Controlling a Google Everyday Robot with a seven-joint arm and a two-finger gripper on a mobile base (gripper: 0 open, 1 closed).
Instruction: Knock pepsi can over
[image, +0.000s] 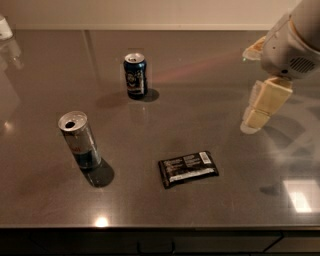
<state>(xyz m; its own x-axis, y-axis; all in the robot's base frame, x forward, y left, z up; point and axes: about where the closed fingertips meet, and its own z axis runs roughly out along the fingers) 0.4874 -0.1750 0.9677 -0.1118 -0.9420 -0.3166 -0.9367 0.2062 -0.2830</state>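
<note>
Dark grey table: smooth, glossy, reflective. Short dark blue metal pepsi can, shiny silver top. Taller silver metal can, glossy. Black snack wrapper: shiny plastic-type film. Cream matt plastic end effector, over table's right side.

The arm comes in at the top right as a fat, rounded housing, matte white shading to pale grey, with a small patch of fine vent slots on its lower side. A tan, cream-edged piece pokes out from its left edge. Beneath it is the gripper, at the far right above the bench. It is made of blocky, squared-off segments in matte cream-yellow, stacked one under another with darker seams between them, ending in a paler rounded tip.
</note>
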